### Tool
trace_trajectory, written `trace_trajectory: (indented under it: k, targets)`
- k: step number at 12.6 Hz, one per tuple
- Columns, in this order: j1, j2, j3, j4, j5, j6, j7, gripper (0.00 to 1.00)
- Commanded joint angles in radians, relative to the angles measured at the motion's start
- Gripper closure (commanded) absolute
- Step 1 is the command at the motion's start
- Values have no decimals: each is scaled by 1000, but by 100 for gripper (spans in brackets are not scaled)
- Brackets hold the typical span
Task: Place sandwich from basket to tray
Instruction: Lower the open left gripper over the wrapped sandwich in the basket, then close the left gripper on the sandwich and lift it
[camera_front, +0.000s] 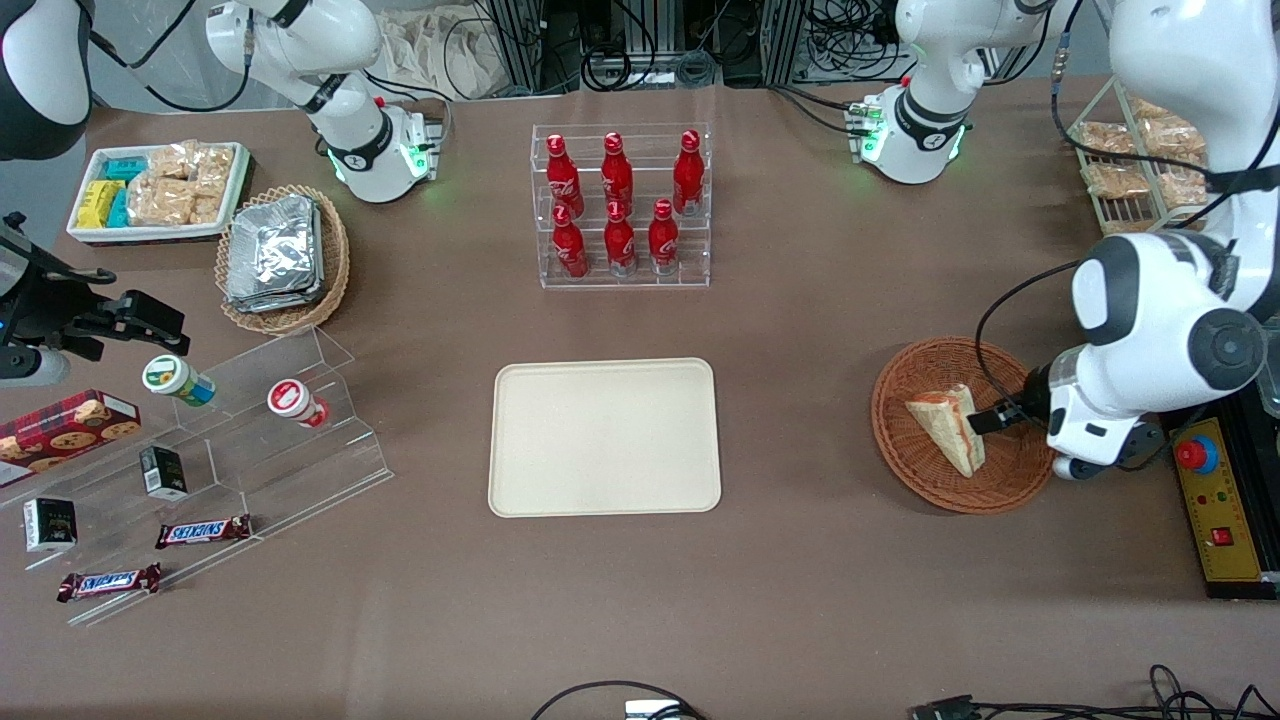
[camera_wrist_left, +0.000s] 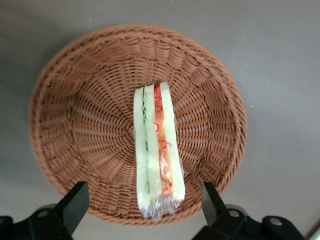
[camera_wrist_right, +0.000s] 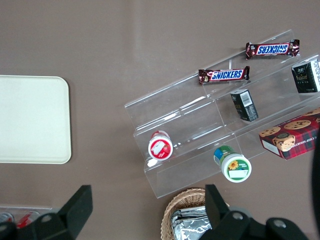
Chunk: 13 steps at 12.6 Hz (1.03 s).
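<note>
The sandwich (camera_front: 945, 425) is a white-bread wedge with red-orange and green filling, lying in the reddish-brown wicker basket (camera_front: 905, 455) toward the working arm's end of the table. The left gripper (camera_front: 985, 420) hangs well above the basket, at the sandwich's edge. In the left wrist view the gripper (camera_wrist_left: 142, 205) is open and empty. Its black fingers (camera_wrist_left: 75, 202) stand wide apart on either side of the sandwich's (camera_wrist_left: 157, 145) wrapped end, above the basket (camera_wrist_left: 85, 115). The cream tray (camera_front: 605, 437) lies bare at the table's middle; it also shows in the right wrist view (camera_wrist_right: 30, 120).
A clear rack of red bottles (camera_front: 620, 205) stands farther from the camera than the tray. A tan basket of foil packs (camera_front: 280, 255), a white tub of snacks (camera_front: 160, 190) and a clear stepped shelf with candy bars (camera_front: 200, 470) lie toward the parked arm's end. A yellow control box (camera_front: 1215, 510) sits beside the basket.
</note>
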<state>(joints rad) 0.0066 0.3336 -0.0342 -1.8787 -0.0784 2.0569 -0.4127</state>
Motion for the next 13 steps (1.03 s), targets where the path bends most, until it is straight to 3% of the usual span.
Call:
trace_trajectory:
  k: [1, 7, 8, 9, 10, 11, 13]
  targets:
    - [-7, 82, 4, 4, -41, 69, -26, 0]
    - [-17, 194, 0, 3, -75, 143, -54, 1]
    - [-17, 197, 0, -2, -75, 146, -52, 23]
    - [-17, 197, 0, -2, -75, 144, -52, 56]
    - [-17, 194, -1, -2, -75, 141, -52, 77]
    - [-17, 188, -1, 0, -75, 137, -51, 88]
    - [-17, 153, -16, 7, -75, 91, -51, 95]
